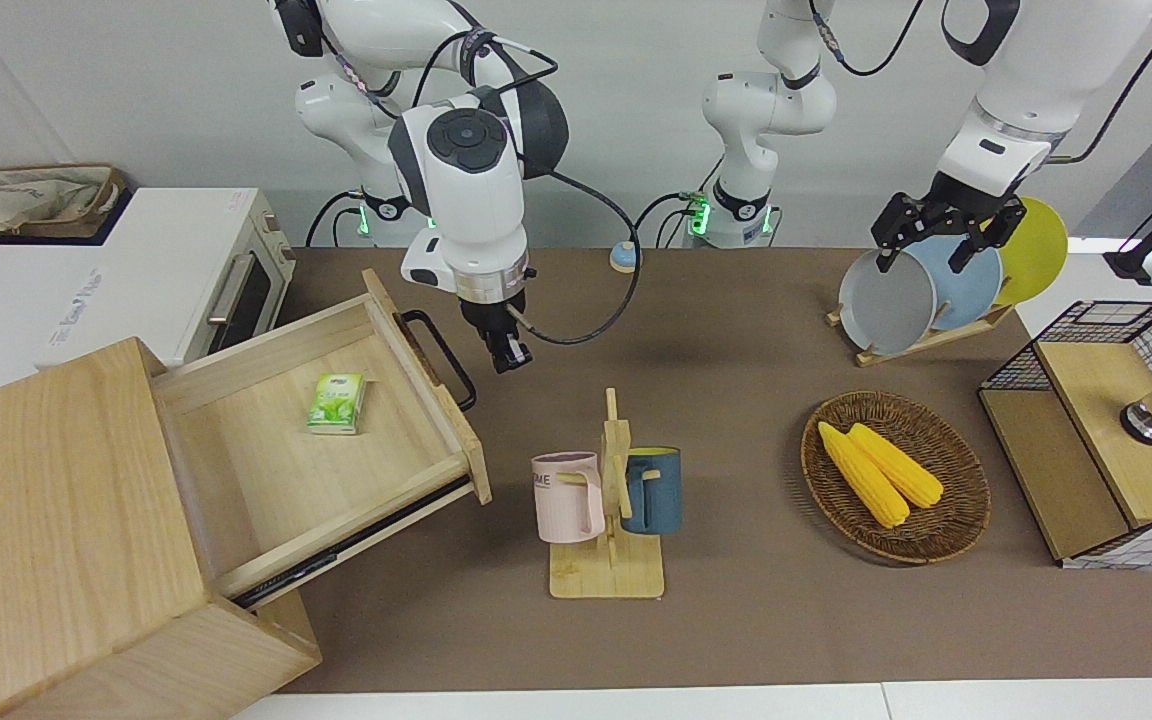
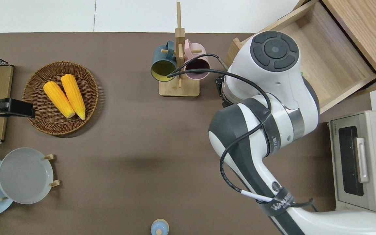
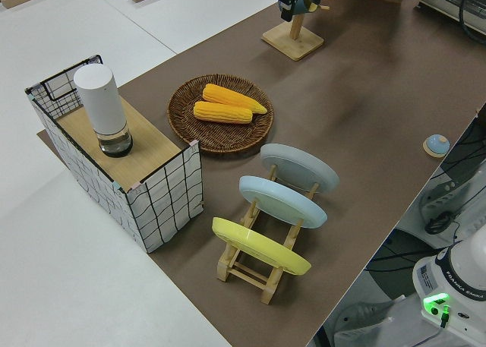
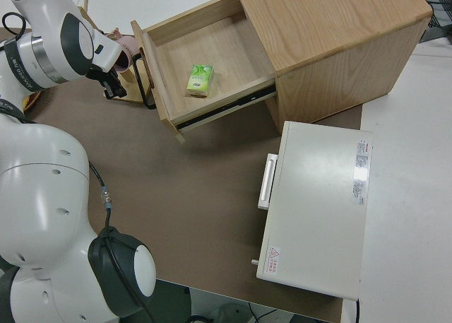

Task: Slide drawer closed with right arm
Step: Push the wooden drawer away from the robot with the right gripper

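Now, cabinet [image 1: 56, 520] at right arm's end of table [image 1: 736, 620], drawer [image 1: 336, 450] pulled wide open w/ green packet [image 1: 336, 402] inside. Right tool [image 1: 508, 353] hangs just beside black bar handle [image 1: 446, 358], not touching; fingers look pressed together. Left arm parked.

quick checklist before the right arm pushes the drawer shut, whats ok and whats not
1. Drawer open and due for a push: ok, it stands well out of the cabinet.
2. Right gripper touching the handle: not ok, it hangs beside the handle with a gap.
3. Drawer contents low enough to clear: ok, the green packet lies flat on the floor.
4. Path beside the mug rack: ok, the rack stands apart from the drawer front.
5. Right gripper's fingers set for pushing: ok, closed together.
6. Left arm out of the way: ok, parked.
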Controlling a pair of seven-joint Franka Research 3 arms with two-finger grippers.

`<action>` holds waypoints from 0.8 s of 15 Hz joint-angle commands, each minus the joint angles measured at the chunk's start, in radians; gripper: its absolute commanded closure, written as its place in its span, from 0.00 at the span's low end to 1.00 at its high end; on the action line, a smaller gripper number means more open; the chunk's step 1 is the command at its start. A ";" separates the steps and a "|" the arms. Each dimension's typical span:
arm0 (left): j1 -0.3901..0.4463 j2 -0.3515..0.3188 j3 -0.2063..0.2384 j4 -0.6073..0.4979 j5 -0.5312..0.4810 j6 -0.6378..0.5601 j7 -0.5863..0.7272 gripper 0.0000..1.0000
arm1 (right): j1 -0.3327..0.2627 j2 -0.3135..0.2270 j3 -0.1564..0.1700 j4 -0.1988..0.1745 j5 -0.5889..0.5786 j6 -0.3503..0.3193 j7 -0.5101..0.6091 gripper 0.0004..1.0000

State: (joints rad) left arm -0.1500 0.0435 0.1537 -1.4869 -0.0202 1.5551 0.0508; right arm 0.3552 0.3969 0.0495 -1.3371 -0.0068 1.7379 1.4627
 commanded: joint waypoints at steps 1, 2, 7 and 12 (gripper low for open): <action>-0.017 0.013 0.017 0.020 0.012 0.000 0.007 0.00 | -0.022 0.017 0.009 -0.014 0.025 0.029 0.016 1.00; -0.017 0.013 0.017 0.020 0.012 0.000 0.007 0.00 | -0.024 0.023 0.009 -0.014 0.024 0.031 0.014 1.00; -0.017 0.013 0.017 0.020 0.012 0.000 0.007 0.00 | -0.041 0.045 0.009 -0.014 0.016 0.031 -0.002 1.00; -0.017 0.013 0.017 0.020 0.012 0.000 0.007 0.00 | -0.067 0.056 0.007 -0.014 -0.001 0.087 -0.012 1.00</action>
State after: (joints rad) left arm -0.1500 0.0435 0.1537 -1.4869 -0.0202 1.5551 0.0508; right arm 0.3189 0.4534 0.0462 -1.3391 -0.0065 1.7778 1.4624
